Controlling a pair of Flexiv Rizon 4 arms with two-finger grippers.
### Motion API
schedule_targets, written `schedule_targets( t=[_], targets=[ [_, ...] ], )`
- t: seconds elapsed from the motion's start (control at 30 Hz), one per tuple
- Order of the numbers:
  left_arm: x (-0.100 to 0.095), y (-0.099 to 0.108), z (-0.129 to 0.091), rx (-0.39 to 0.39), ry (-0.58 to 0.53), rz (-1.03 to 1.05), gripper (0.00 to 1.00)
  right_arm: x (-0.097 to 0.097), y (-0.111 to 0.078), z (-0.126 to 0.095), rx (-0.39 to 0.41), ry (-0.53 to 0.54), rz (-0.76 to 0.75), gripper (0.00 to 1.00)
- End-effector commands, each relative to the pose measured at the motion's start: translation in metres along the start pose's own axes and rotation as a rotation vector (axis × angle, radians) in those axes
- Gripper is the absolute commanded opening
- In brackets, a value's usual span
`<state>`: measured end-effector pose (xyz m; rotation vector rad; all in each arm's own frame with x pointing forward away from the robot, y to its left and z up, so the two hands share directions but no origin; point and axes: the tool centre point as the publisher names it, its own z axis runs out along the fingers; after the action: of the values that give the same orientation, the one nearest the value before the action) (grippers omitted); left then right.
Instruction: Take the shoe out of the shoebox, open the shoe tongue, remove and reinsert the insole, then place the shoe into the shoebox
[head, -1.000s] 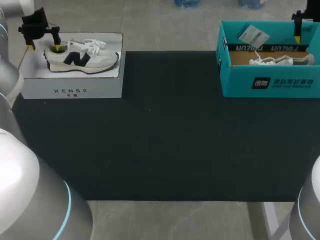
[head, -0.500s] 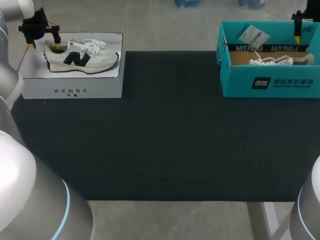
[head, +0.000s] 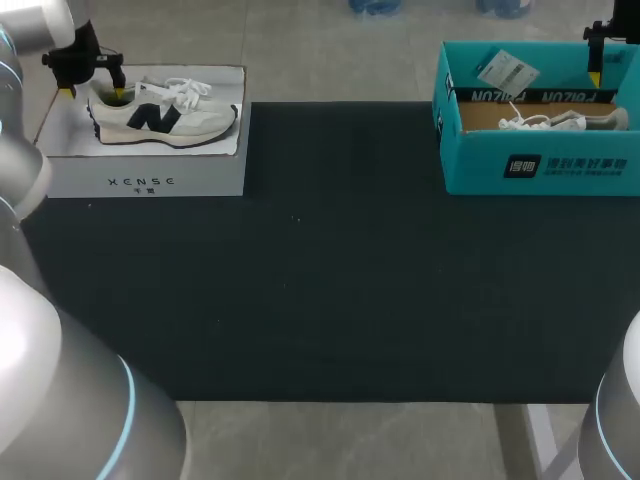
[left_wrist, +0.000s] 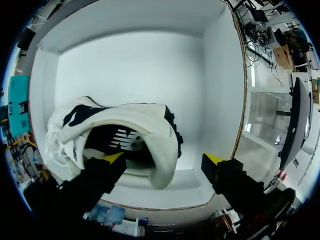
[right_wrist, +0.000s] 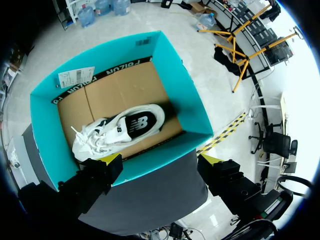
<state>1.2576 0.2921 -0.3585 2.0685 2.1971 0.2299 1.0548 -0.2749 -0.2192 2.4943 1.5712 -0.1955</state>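
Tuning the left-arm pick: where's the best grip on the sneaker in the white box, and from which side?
Heel collar, from above. The sneaker stands upright on its sole in the white box, opening up, heel nearest the left gripper. Probably one finger inside the opening, one behind the heel; the gripper is open and straddles that wall now.

At the upper left, a white sneaker (head: 165, 115) with a dark side logo stands upright in an open white shoebox (head: 145, 180), toe pointing right, while at the upper right a second white sneaker (head: 555, 122) rests inside an open teal shoebox (head: 540, 165).
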Motion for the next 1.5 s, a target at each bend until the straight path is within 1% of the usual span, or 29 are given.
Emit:
schedule_targets(
  t=[0.03, 0.23, 0.37, 0.53, 0.8, 1.0, 1.03, 1.07, 1.1, 1.17, 1.2, 1.27, 1.33, 1.5],
  targets=[
    [0.005, 0.023, 0.001, 0.515, -0.011, 0.004, 1.0, 0.0, 0.0, 0.0, 0.0, 0.001, 0.001, 1.0],
    [0.007, 0.015, -0.004, 0.53, -0.022, 0.012, 1.0, 0.0, 0.0, 0.0, 0.0, 0.001, 0.001, 1.0],
    [0.008, 0.004, -0.008, 0.548, -0.025, 0.018, 1.0, 0.0, 0.0, 0.0, 0.0, 0.001, 0.001, 1.0],
    [0.007, -0.005, -0.008, 0.561, -0.024, 0.032, 1.0, 0.0, 0.0, 0.0, 0.0, 0.001, 0.001, 1.0],
    [0.004, -0.004, -0.008, 0.564, -0.019, 0.04, 1.0, 0.0, 0.0, 0.0, 0.0, 0.001, 0.001, 1.0],
    [0.0, -0.007, -0.004, 0.58, -0.026, 0.047, 1.0, 0.0, 0.0, 0.0, 0.0, 0.001, 0.001, 1.0],
    [0.0, -0.007, -0.003, 0.581, -0.026, 0.047, 0.91, 0.0, 0.0, 0.0, 0.0, 0.001, 0.001, 1.0],
    [0.0, -0.007, -0.003, 0.581, -0.027, 0.048, 0.73, 0.0, 0.0, 0.0, 0.0, 0.001, 0.001, 1.0],
    [0.0, -0.007, -0.003, 0.582, -0.027, 0.048, 0.5, 0.0, 0.0, 0.0, 0.0, 0.001, 0.001, 1.0],
    [0.0, -0.007, -0.003, 0.584, -0.027, 0.05, 0.37, 0.0, 0.0, 0.0, 0.0, 0.001, 0.001, 1.0],
    [0.0, -0.007, -0.003, 0.584, -0.026, 0.05, 0.25, 0.0, 0.0, 0.0, 0.0, 0.001, 0.001, 1.0],
    [0.001, -0.007, -0.003, 0.583, -0.026, 0.052, 0.09, 0.0, 0.0, 0.0, 0.0, 0.001, 0.001, 1.0],
    [0.002, -0.008, -0.003, 0.582, -0.027, 0.051, 0.0, 0.0, 0.0, 0.0, 0.0, 0.001, 0.001, 1.0],
    [0.006, -0.008, -0.002, 0.586, -0.027, 0.054, 0.0, 0.0, 0.0, 0.0, 0.0, 0.001, 0.001, 1.0]
  ],
)
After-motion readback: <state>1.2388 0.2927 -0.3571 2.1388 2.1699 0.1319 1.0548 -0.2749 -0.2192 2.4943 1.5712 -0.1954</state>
